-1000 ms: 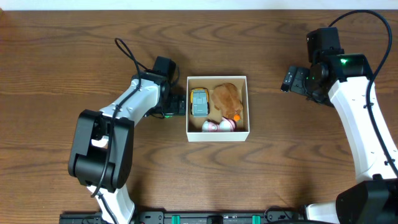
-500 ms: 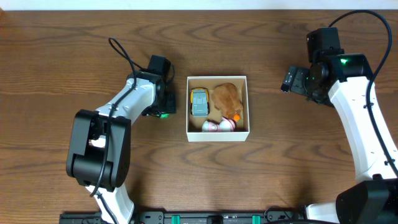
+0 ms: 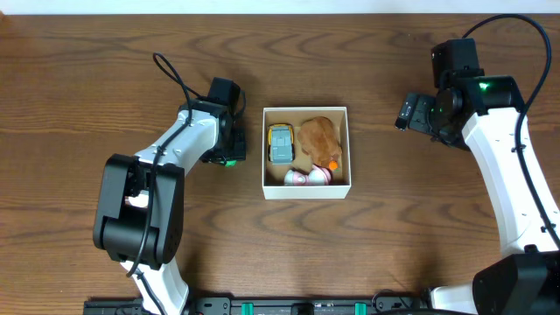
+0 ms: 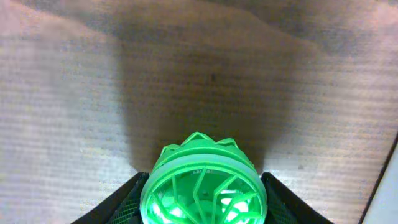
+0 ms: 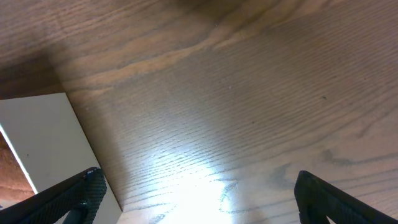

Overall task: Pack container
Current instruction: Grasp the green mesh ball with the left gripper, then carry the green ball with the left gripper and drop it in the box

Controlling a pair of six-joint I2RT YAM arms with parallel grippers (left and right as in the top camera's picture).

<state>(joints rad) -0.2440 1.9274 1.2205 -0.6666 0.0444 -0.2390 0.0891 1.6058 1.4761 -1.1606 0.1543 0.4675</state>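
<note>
The container [image 3: 306, 192], a square white-walled box with a brown inside, sits mid-table. It holds a yellow-grey toy car [image 3: 280, 143], a brown plush [image 3: 318, 137] and a white-pink two-lobed toy. My left gripper [image 3: 229, 158] is just left of the box and shut on a round green ribbed toy [image 4: 204, 186]. In the left wrist view both black fingers [image 4: 121, 205] press its sides. My right gripper [image 3: 404, 114] hovers to the right of the box. Its jaws stand open and empty [image 5: 199, 193] over bare wood, with the box's white wall [image 5: 43, 143] at the left.
The brown wooden table [image 3: 394, 227] spreads on all sides of the box. A black cable [image 3: 175, 74] loops off the left arm. A pale strip [image 3: 262, 7] runs along the table's far edge.
My left gripper has drawn a little to the left, away from the box's wall, and its jaws have closed on the green toy. The right arm has not moved.
</note>
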